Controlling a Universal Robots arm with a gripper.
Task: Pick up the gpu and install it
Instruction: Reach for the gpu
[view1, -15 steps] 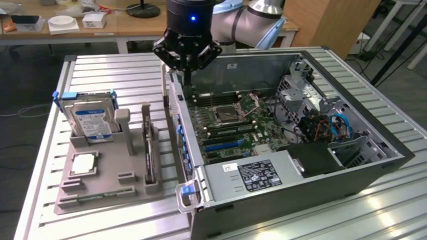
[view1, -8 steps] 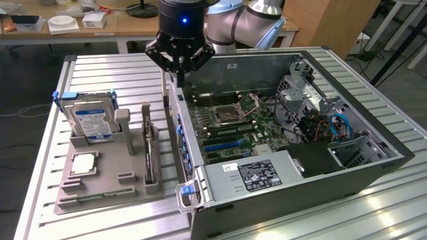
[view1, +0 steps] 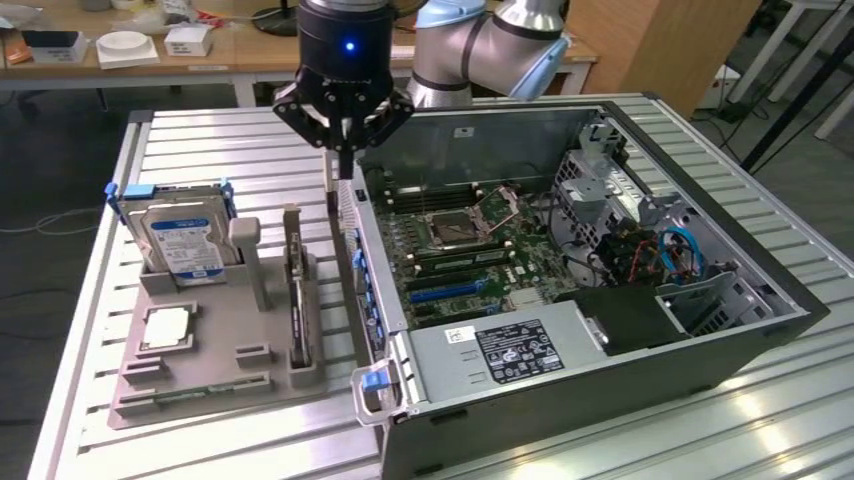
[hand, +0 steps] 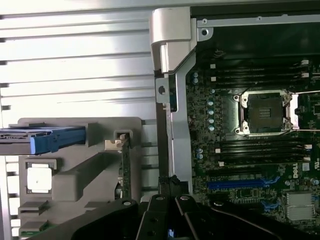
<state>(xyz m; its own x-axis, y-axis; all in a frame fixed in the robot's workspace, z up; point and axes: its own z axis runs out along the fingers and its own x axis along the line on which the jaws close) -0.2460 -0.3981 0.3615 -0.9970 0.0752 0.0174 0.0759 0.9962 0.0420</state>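
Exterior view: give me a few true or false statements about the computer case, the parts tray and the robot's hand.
1. The computer case lies open with its motherboard showing. True.
2. The hard drive lies flat inside the case. False: it stands upright in the gray tray, on the exterior view's left of the case.
3. The hand is shut. True.
4. The hand rests on the hard drive. False: it hangs over the case's edge next to the tray, apart from the drive.

Bright overhead light glares white off the ribbed table (hand: 75, 50), the computer case (view1: 507, 130) darker inside.
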